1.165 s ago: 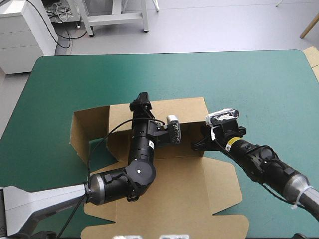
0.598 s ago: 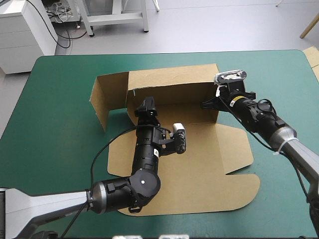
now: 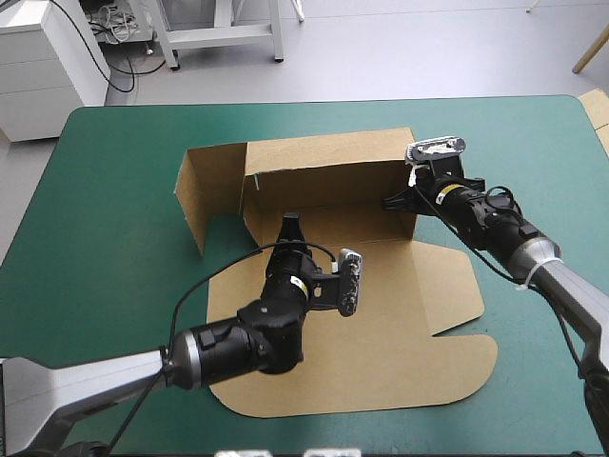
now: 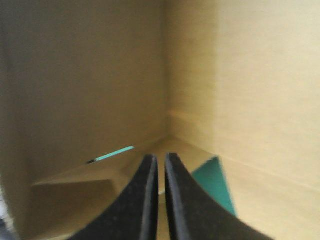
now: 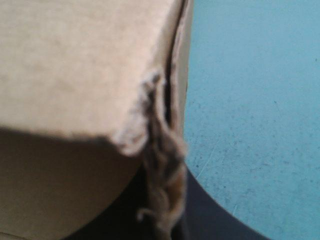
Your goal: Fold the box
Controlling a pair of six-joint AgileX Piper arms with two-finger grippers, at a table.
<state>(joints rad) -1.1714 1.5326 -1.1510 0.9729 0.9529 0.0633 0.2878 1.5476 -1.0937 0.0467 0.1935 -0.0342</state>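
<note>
The brown box (image 3: 324,176) lies mid-table with its back wall and left flap (image 3: 209,195) raised and the lid panel (image 3: 400,333) flat toward the near edge. My left gripper (image 3: 289,225) is shut and empty, pointing into the box's inner left corner. In the left wrist view its black tips (image 4: 160,159) meet well above the box floor, with brown walls (image 4: 90,75) ahead. My right gripper (image 3: 393,202) is shut on the right end of the back wall. In the right wrist view the frayed board edge (image 5: 157,150) runs between the fingers (image 5: 200,215).
Bare teal-green cover (image 3: 114,190) lies to the left of the box, beyond it and to the right (image 5: 250,100). A strip of cover shows through a gap at the box corner (image 4: 215,180). A pale board edge (image 3: 599,112) shows at the table's far right edge.
Earlier the box moved toward the far edge and its back wall came upright, held by my right gripper. Just before now my left gripper shut and its arm sank lower over the lid panel.
</note>
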